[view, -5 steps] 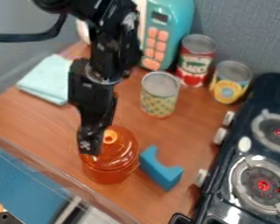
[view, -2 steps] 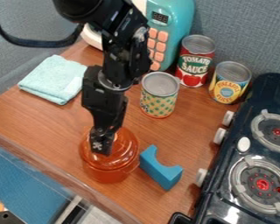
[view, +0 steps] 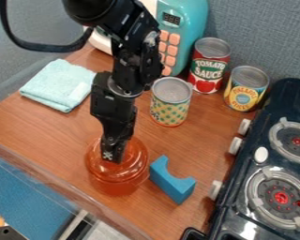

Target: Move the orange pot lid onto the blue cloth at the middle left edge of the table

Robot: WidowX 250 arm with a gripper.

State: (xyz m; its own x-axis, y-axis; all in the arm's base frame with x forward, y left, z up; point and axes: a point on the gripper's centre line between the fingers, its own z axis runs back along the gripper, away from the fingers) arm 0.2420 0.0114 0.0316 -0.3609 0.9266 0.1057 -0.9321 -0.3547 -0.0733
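Observation:
The black gripper (view: 113,157) hangs down over the orange pot lid (view: 134,158), its lower end at the middle of the lid and hiding the knob. The lid is glossy and sits on the orange pot (view: 116,187), which stands on the wooden table left of a blue block. At the upper left of the table lies the pale blue cloth (view: 57,85), folded into a rough square, behind and to the left of the gripper.
A patterned can (view: 170,102) stands close to the right of the arm. Behind are a teal toy microwave (view: 184,30), a red can (view: 209,65) and a yellow can (view: 246,88). The blue block (view: 172,179) lies beside the pot; a black stove (view: 274,168) is at right.
From left of the knob, the gripper has moved right and over the middle of the lid, then slightly farther right. The lid, pot and cloth stay in place.

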